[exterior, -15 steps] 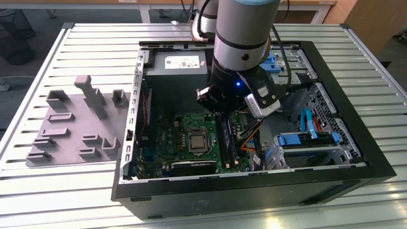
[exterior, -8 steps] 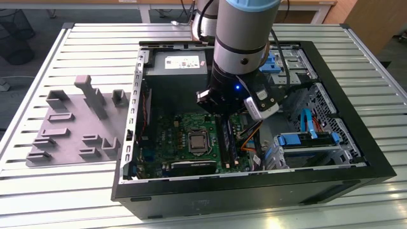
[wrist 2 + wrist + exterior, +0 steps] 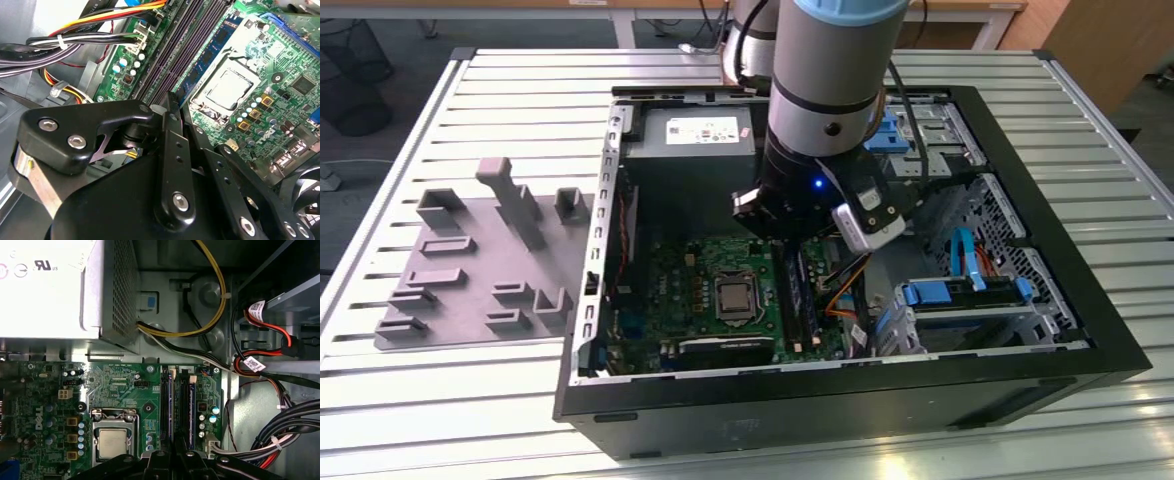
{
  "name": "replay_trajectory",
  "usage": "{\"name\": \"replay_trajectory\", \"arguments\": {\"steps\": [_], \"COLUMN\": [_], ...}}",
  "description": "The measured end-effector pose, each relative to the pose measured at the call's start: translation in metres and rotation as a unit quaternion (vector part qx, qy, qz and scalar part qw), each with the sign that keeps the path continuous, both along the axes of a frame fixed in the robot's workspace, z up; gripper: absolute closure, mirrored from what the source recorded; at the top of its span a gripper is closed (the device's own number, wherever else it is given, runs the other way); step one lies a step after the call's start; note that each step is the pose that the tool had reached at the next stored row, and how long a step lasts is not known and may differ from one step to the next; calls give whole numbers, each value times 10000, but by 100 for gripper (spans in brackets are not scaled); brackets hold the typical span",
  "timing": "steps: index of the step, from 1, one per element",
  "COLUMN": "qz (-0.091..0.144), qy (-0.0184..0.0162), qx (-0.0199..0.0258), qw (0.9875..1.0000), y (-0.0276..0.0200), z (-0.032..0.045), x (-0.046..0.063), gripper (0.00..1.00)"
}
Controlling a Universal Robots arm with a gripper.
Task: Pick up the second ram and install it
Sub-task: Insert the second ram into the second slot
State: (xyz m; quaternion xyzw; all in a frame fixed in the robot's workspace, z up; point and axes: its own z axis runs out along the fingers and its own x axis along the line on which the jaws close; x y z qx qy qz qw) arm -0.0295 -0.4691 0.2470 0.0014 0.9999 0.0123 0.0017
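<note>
The second ram (image 3: 220, 47) is a thin blue-green stick with dark chips. It stands on edge in the black slot nearest the silver CPU socket (image 3: 225, 90). In the first wrist view it shows edge-on as a bluish line (image 3: 170, 400). My gripper (image 3: 170, 102) reaches down into the open computer case (image 3: 1067, 300) over the slot row (image 3: 798, 295). Its black fingers (image 3: 159, 460) straddle the stick and are shut on it. In the exterior view the gripper shows below the wrist.
The grey power supply (image 3: 694, 135) sits just behind the slots. Bundled cables (image 3: 270, 440) and orange-yellow wires (image 3: 100, 22) run close beside the slot row. A black fan (image 3: 305, 195) lies near the socket. On the exterior view's left, a grey fixture plate (image 3: 454, 290) with upright blocks rests on the slatted table.
</note>
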Motion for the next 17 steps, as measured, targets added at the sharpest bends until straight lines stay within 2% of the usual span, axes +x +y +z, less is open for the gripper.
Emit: {"name": "replay_trajectory", "arguments": {"steps": [6,13,17], "qz": [-2,-2,-15], "qy": [0,0,0], "qx": [1,0,0], "qw": [10000,10000,10000], "y": [-24,-26,-26], "z": [-4,-8,-44], "x": [0,0,15], "gripper": [86,86,86]}}
